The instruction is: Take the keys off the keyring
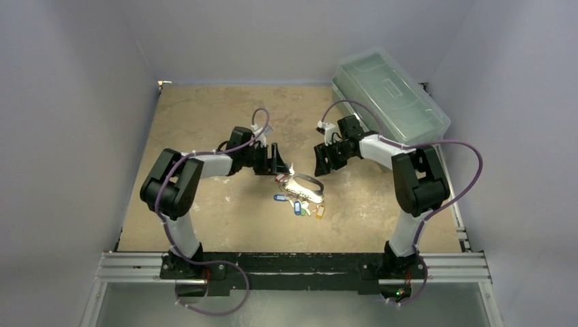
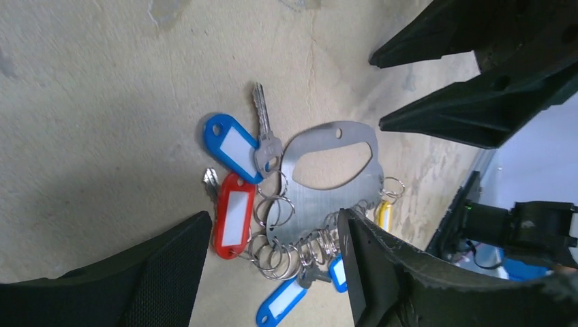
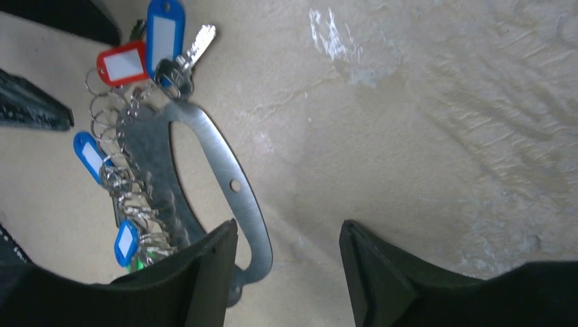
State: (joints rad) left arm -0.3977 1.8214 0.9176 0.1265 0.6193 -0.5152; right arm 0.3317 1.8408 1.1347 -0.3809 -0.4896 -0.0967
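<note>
The silver-grey arched keyring lies flat on the table, with keys on small split rings along its flat base. Blue, green and orange tags fan out toward the near side. My left gripper is open and empty, just above the ring's left end. In the left wrist view the keyring lies between my fingers, with a red tag, blue tags and a silvery key. My right gripper is open and empty over the ring's right end; its wrist view shows the arch by the left finger.
A clear plastic lidded box stands at the back right. The tan tabletop is walled by grey panels on the left, back and right. A metal rail with the arm bases runs along the near edge.
</note>
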